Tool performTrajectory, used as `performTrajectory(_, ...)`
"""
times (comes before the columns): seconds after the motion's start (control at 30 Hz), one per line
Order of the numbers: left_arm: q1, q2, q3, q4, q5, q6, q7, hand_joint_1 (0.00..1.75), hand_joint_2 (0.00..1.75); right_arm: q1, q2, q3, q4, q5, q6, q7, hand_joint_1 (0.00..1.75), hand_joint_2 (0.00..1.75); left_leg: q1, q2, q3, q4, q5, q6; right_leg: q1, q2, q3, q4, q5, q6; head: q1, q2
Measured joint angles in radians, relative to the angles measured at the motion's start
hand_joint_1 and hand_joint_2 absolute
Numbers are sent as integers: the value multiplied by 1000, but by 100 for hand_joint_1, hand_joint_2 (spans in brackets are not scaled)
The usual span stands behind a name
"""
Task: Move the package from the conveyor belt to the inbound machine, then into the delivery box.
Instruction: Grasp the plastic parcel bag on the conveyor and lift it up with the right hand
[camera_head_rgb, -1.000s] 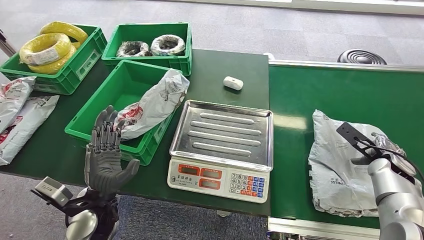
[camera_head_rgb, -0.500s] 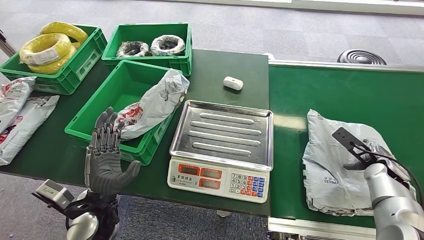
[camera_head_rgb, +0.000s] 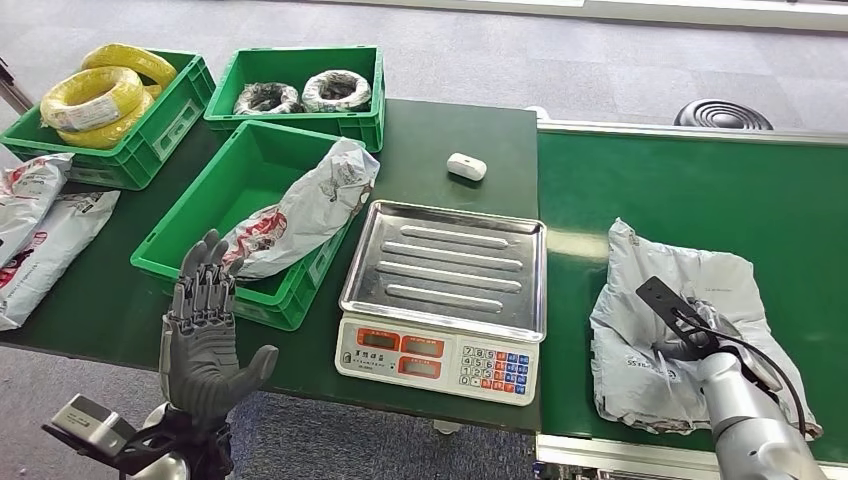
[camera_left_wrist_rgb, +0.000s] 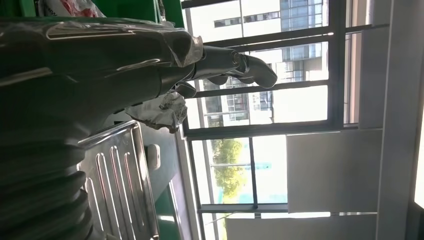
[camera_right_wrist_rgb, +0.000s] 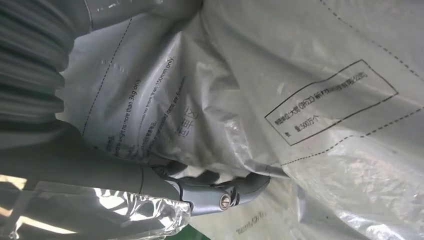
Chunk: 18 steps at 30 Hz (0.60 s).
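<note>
Two hands: both seen from the head view, one at each side of the scale.
Landmark: scale (camera_head_rgb: 440, 300), steel tray on top, keypad and displays facing the robot, standing on the dark table (camera_head_rgb: 450, 130).
Package: grey bag (camera_head_rgb: 650, 330), crumpled, lying on the green belt (camera_head_rgb: 700, 190) to the right of the scale, near the belt's front edge.
Right hand (camera_head_rgb: 690, 345): down on the bag's middle; in the right wrist view its fingers (camera_right_wrist_rgb: 220, 192) curl into a fold of the plastic, so it grips the bag.
Left hand (camera_head_rgb: 205, 340): raised upright at the table's front edge, left of the scale, palm showing, fingers straight and apart, holding nothing.
Near bin (camera_head_rgb: 185, 225): green, just left of the scale, with a white-and-red bag (camera_head_rgb: 310, 205) draped over its right wall.
Far bins: behind the near bin, one (camera_head_rgb: 360, 75) with two grey cable coils, one (camera_head_rgb: 165, 115) further left with yellow coils (camera_head_rgb: 95, 95).
White device (camera_head_rgb: 466, 166): small, on the table behind the scale.
Loose bags (camera_head_rgb: 40, 230): at the table's left end, well apart from the scale.
</note>
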Motion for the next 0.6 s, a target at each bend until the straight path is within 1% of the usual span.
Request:
performTrajectory(0.33, 16, -43, 34, -41, -36, -27, 4, 0, 175, -7, 31, 4, -38, 10, -27, -8, 173, 175, 0, 0, 0, 0, 0, 0, 0, 0, 0, 0, 0, 0, 0, 0)
performTrajectory(0.47, 37, -60, 50, -69, -51, -27, 9, 0, 175, -17, 49, 15, -55, 17, -51, -26, 175, 175, 0, 0, 0, 0, 0, 0, 0, 0, 0, 0, 0, 0, 0, 0)
performTrajectory(0.53, 51, -70, 57, -86, -60, -30, 10, 0, 175, -26, 60, 25, -69, 26, -87, -28, 175, 175, 0, 0, 0, 0, 0, 0, 0, 0, 0, 0, 0, 0, 0, 0)
performTrajectory(0.6, 69, -80, 66, -105, -68, -32, 9, 0, 175, -32, 73, 39, -104, 48, -182, -23, 175, 175, 0, 0, -1, 0, 0, 0, 0, 0, 0, 0, 0, 0, 0, 0)
